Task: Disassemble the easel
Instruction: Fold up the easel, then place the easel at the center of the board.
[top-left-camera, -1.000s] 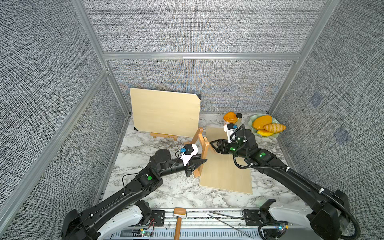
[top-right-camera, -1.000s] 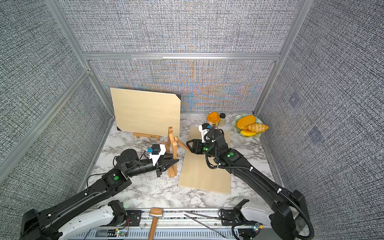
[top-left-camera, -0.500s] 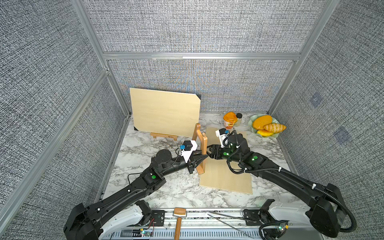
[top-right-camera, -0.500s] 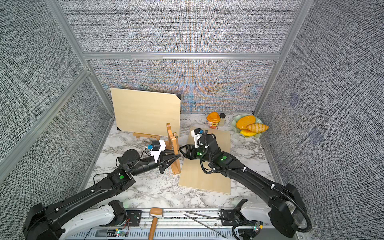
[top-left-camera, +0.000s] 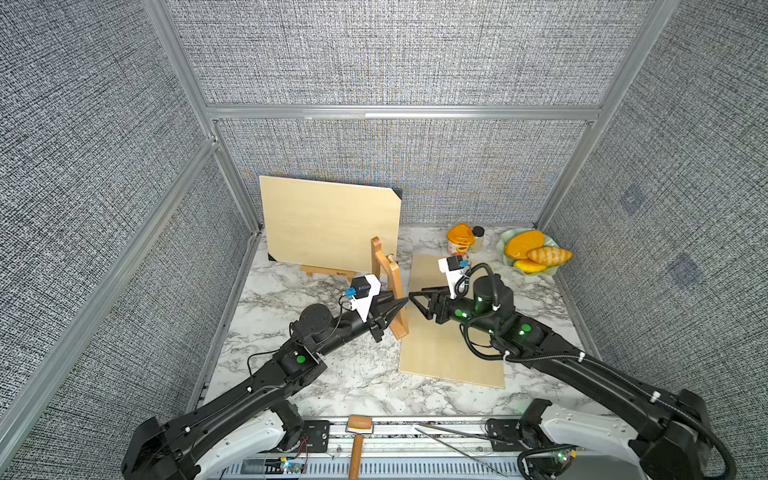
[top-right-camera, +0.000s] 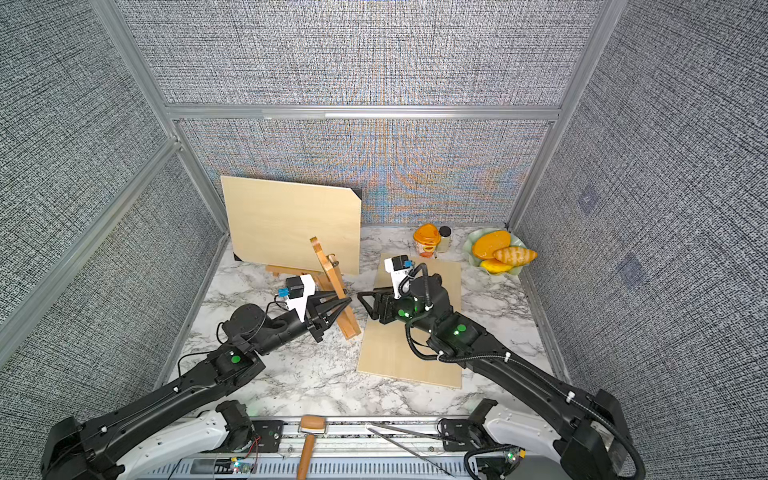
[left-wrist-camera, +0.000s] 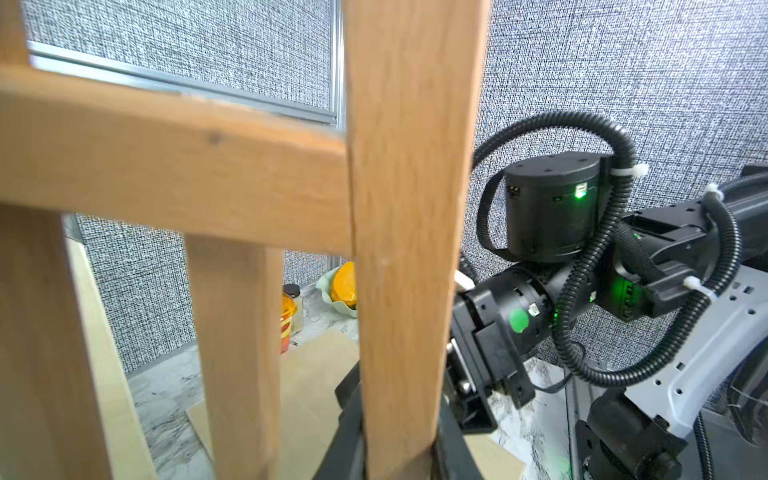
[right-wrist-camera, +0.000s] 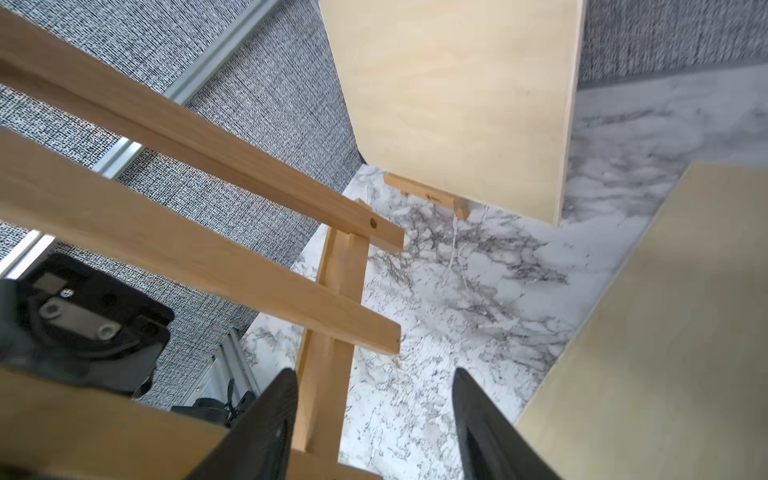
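Easel: The small wooden easel (top-left-camera: 388, 274) is held in the air by my left pincer, over the middle of the tabletop (top-left-camera: 291, 299), between my two arms. Its foot hangs in the air near the left edge of the flat board (top-left-camera: 449, 353) lying to the right.
Left pincer: My left pincer (top-left-camera: 398, 306) is clenched low on one upright of the frame. My left wrist view shows the wood caught between the dark fingers (left-wrist-camera: 340, 449).
Right pincer: My right pincer (top-left-camera: 415, 300) is released, jaws apart and empty, just beside the frame on its right. One fingertip (right-wrist-camera: 274, 415) sits close to a cross-piece; I cannot tell whether it touches.
Step in hand: As I judge it, the left braces the frame while the right takes a neighbouring bar to work a joint loose.
Doing it well: I should centre the open jaws on a single bar before closing, not straddle two. The grip belongs near the joint, and the pull should run along the bar rather than across it, so the wood slides out instead of binding. The left grip must stay firm and low.
Watch for: A sideways tug could tip the frame toward the standing panel (top-left-camera: 332, 224) at the far left. The orange cup (top-left-camera: 460, 239) and bread bowl (top-left-camera: 552, 266) at the far right are well apart.
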